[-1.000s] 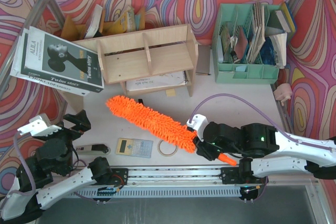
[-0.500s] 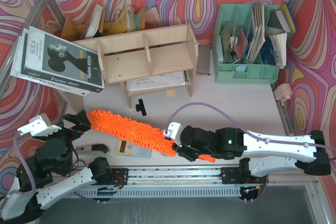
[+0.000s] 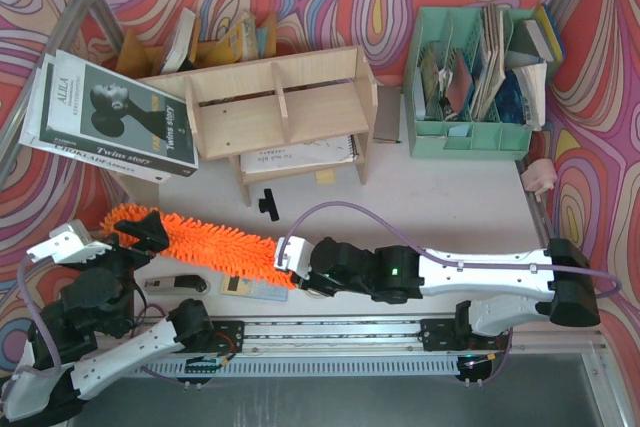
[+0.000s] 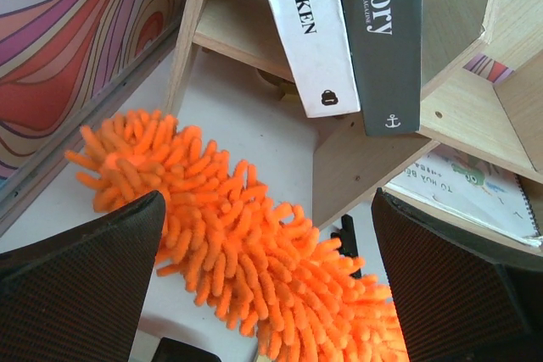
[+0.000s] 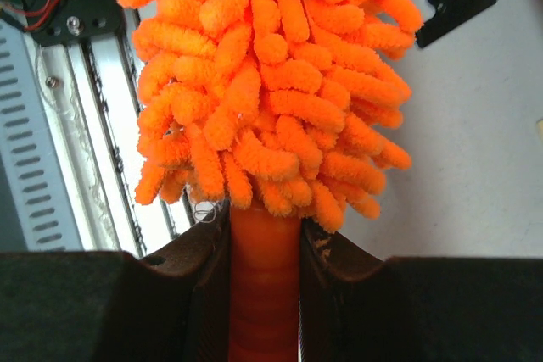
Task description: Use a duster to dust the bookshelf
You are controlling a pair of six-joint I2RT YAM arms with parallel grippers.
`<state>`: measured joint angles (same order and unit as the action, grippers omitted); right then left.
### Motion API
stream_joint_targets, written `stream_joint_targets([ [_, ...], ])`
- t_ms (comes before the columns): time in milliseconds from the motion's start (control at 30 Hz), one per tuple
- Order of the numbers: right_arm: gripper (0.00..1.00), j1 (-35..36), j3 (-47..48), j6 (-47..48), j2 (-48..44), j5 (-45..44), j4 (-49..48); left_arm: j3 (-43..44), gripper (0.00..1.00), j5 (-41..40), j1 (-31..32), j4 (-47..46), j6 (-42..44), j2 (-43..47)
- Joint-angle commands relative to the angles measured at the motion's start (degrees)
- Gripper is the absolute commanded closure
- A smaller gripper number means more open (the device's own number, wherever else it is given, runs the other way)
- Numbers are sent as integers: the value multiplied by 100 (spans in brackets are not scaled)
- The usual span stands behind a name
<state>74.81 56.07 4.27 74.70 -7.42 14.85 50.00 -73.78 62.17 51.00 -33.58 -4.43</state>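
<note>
Duster (image 3: 215,247), one: bright orange, shaggy microfibre noodles on a slim, smooth plastic handle; stretching slantwise low over the pale table (image 3: 450,197), in front of the bookshelf (image 3: 280,107) and apart from it. Right gripper (image 5: 265,247), one: pinching the handle just below the fluff. Left gripper (image 4: 265,209), one, black, mesh-textured: standing spread wide above the fluffy tip, gripping nothing. Bookshelf: pale flat-panel wood, two tiers, carrying two flat-stacked books (image 4: 339,31), one white-spined, one dark green.
</note>
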Motion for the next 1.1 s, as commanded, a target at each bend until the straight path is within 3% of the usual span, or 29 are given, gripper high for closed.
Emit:
stream_joint_targets([
  [0, 100, -120, 499, 443, -12, -182, -900, 5, 2, -31, 23, -51, 116, 92],
  [300, 100, -714, 677, 575, 312, 103, -991, 0, 1, -18, 23, -83, 159, 82],
  [700, 100, -731, 766, 828, 632, 644, -826, -30, 1, 169, 23, -336, 415, 69],
  [1067, 100, -762, 1728, 1432, 650, 679, -271, 32, 2, 1779, 25, -1125, 1442, -280],
])
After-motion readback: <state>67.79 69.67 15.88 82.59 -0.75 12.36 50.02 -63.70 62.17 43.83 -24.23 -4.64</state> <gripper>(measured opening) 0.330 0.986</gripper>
